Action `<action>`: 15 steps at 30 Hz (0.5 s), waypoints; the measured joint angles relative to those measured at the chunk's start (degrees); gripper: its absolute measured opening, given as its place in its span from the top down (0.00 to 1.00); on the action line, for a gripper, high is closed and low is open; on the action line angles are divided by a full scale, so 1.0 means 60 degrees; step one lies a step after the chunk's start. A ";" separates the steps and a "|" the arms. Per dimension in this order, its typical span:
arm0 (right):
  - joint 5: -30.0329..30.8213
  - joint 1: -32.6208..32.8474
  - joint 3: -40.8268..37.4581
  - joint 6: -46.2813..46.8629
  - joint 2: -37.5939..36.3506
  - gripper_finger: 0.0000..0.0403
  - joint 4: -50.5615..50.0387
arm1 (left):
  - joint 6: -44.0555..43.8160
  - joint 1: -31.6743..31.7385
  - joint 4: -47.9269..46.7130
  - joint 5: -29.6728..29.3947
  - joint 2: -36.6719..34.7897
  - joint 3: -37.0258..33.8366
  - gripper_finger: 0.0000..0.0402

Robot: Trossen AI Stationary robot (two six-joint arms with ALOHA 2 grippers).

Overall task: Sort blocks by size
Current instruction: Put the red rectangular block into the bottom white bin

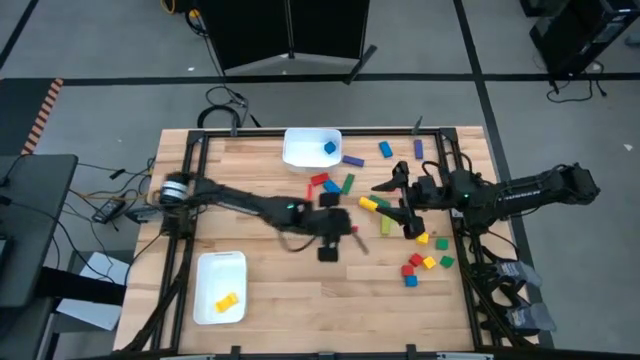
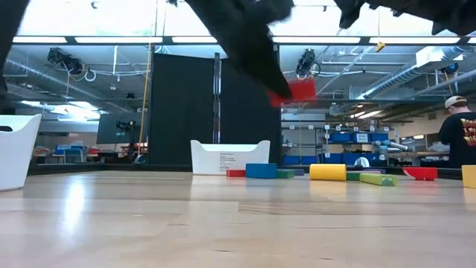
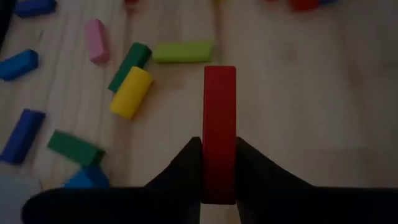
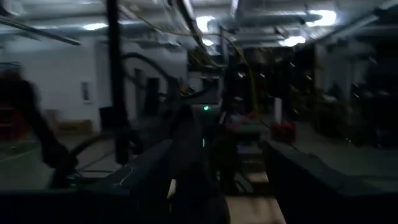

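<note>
At the near left corner of the counter (image 1: 300, 300): near white tray (image 1: 205, 265), holding one yellow block (image 1: 227, 301) and nothing else visible.

Toward mid-counter, farther back: left gripper (image 3: 219, 149) closed on a red bar (image 3: 219, 106), clamped across its narrow width with the free end pointing forward. In the low view, bar carried well clear of the wood, over no tray. Judged as the transport step for this piece, with the destination not readable from the frames.

To the right, at about the same depth: near cluster (image 1: 425, 262) of small red, yellow, green and blue cubes, loose on the wood. Right gripper (image 1: 403, 208) hanging just behind that cluster, fingers apart, holding nothing.

Farther back, mid-counter: loose group (image 1: 333, 184) of red, blue and green pieces, plus a yellow bar (image 1: 369, 203) and a green bar (image 1: 385, 226) near the right gripper.

At the far edge: far white tray (image 1: 300, 158), holding one blue block (image 1: 329, 148); beside it, unsorted, two purple bars (image 1: 352, 160) and a blue piece (image 1: 385, 149).

Progress, as a judgement: two pieces binned, one in transit, the large remainder on the wood. Early stage; most of the sort left to do.
</note>
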 joint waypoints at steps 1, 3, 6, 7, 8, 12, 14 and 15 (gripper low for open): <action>-0.0012 0.0094 0.0000 -0.0074 -0.0005 0.36 0.0043 | -0.0317 -0.0235 0.0053 -0.0027 -0.0499 -0.0428 0.84; -0.0008 0.0235 0.0000 -0.0183 -0.0011 0.36 -0.0041 | -0.0987 -0.0821 -0.0067 -0.0067 -0.1555 -0.1329 0.84; -0.0001 0.0343 0.0000 -0.0228 0.0027 0.36 -0.0376 | -0.2202 -0.2035 -0.0574 0.0012 -0.3237 -0.2530 0.84; -0.0001 0.0351 0.0000 -0.0241 0.0029 0.36 -0.0590 | -0.2760 -0.2499 -0.0844 0.0044 -0.3781 -0.2833 0.84; -0.0001 0.0352 0.0000 -0.0243 0.0032 0.36 -0.0782 | -0.3480 -0.2965 -0.1129 0.0074 -0.4229 -0.3078 0.84; 0.0624 0.0352 0.0000 -0.0314 0.0030 0.36 -0.1684 | -0.6847 -0.4558 -0.2621 -0.0141 -0.5321 -0.3495 0.84; 0.1038 0.0352 0.0000 -0.0400 0.0033 0.36 -0.2220 | -0.8488 -0.5171 -0.3659 -0.0135 -0.5357 -0.3512 0.84; 0.1276 0.0352 0.0000 -0.0391 0.0033 0.36 -0.2533 | -0.9273 -0.5421 -0.4201 -0.0026 -0.5302 -0.3517 0.84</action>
